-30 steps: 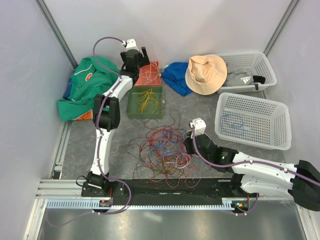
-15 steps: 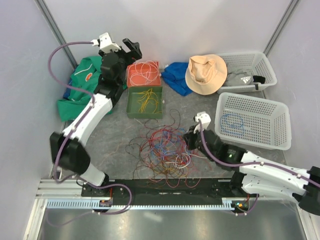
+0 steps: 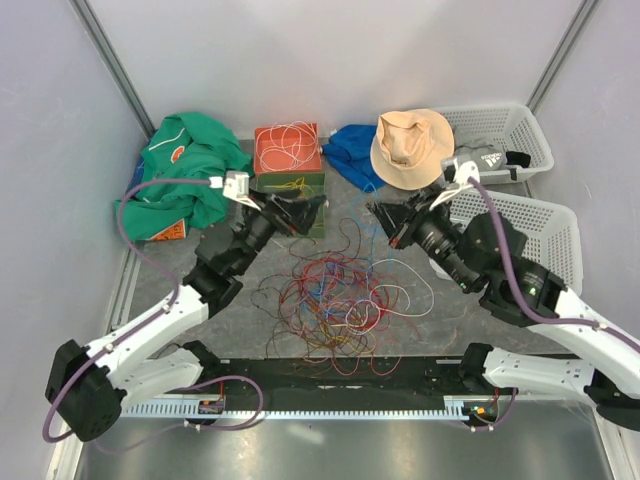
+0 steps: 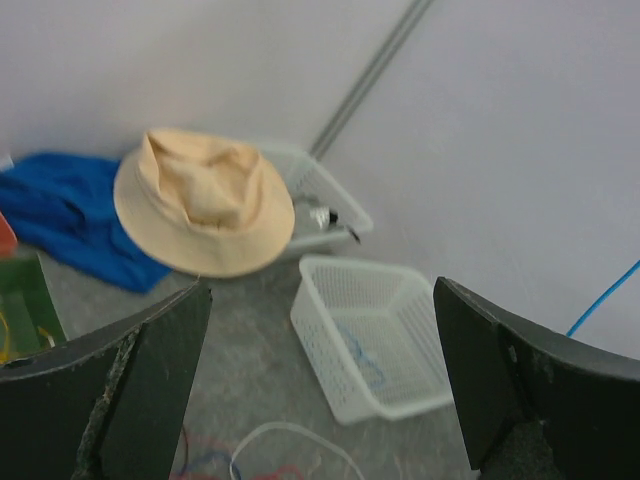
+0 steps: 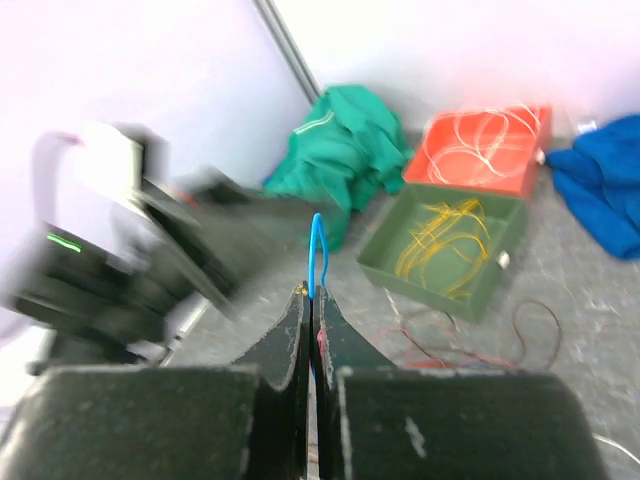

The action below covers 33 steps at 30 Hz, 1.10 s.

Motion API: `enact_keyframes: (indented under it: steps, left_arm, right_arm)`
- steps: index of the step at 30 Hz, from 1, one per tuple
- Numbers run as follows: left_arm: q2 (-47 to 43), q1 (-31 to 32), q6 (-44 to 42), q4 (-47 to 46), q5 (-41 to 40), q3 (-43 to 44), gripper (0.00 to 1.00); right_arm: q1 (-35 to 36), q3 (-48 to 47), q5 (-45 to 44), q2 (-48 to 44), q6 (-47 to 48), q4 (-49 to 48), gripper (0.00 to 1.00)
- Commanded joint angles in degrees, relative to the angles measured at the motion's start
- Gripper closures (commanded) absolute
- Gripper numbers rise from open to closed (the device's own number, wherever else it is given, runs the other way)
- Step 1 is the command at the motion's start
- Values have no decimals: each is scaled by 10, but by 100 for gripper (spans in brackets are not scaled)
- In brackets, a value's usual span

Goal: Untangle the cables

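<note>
Close to the middle of the near edge, the cables (image 3: 335,300) lie in a loose red, orange, white and blue tangle. Just beyond it on the right, the right gripper (image 5: 312,320) has lifted off the tangle's right side since half a second ago. It now hangs above the table, its fingers pinched tight on a blue cable (image 5: 316,250) that loops up from the tips. On the left, the left gripper (image 4: 320,390) has swung back from the far edge and hovers over the green box (image 3: 290,184), fingers spread wide and holding nothing. Behind that sits the red box (image 3: 287,147), unmoved. The green garment (image 3: 180,170) lies toward the far-left corner, and the hat (image 3: 412,145) and a white basket (image 3: 555,240) toward the far-right.
</note>
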<state>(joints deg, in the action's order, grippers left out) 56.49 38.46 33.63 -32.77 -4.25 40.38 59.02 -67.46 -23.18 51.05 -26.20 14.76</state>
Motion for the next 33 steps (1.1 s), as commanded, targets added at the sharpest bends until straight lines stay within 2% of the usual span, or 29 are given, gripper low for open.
enact_keyframes:
  steps: [1, 3, 7, 10, 12, 14, 17, 26, 29, 32, 33]
  left_arm:
    - [13, 17, 72, -134, 113, -43, 0]
    - [24, 33, 70, -157, 147, -52, 0]
    - [37, 67, 35, -347, 180, -120, 0]
    - [56, 81, 9, -415, 201, -161, 0]
    - [97, 105, -8, -496, 224, -172, 0]
    - [127, 119, -22, -528, 248, -161, 0]
    - [169, 151, -56, -524, 240, -141, 0]
    - [255, 162, -67, -551, 238, -90, 1]
    - [279, 164, -61, -551, 245, -71, 10]
    - [296, 164, -53, -547, 250, -53, 47]
    - [294, 163, -49, -542, 250, -51, 84]
  right_arm:
    - [-1, -114, 25, 36, 16, 48, 100]
    - [-1, -154, 28, 47, 14, 68, 100]
    - [-1, -175, 29, 57, 3, 86, 100]
    - [-1, -176, 29, 56, -7, 87, 100]
    - [-1, -178, 39, 58, -12, 87, 100]
    - [-1, -181, 51, 63, -18, 87, 100]
    - [-1, -183, 64, 69, -30, 88, 100]
    - [-1, -181, 83, 58, -42, 91, 100]
    - [-1, -174, 88, 59, -46, 91, 100]
    - [-1, -167, 84, 57, -47, 88, 100]
    - [-1, -165, 82, 55, -46, 88, 100]
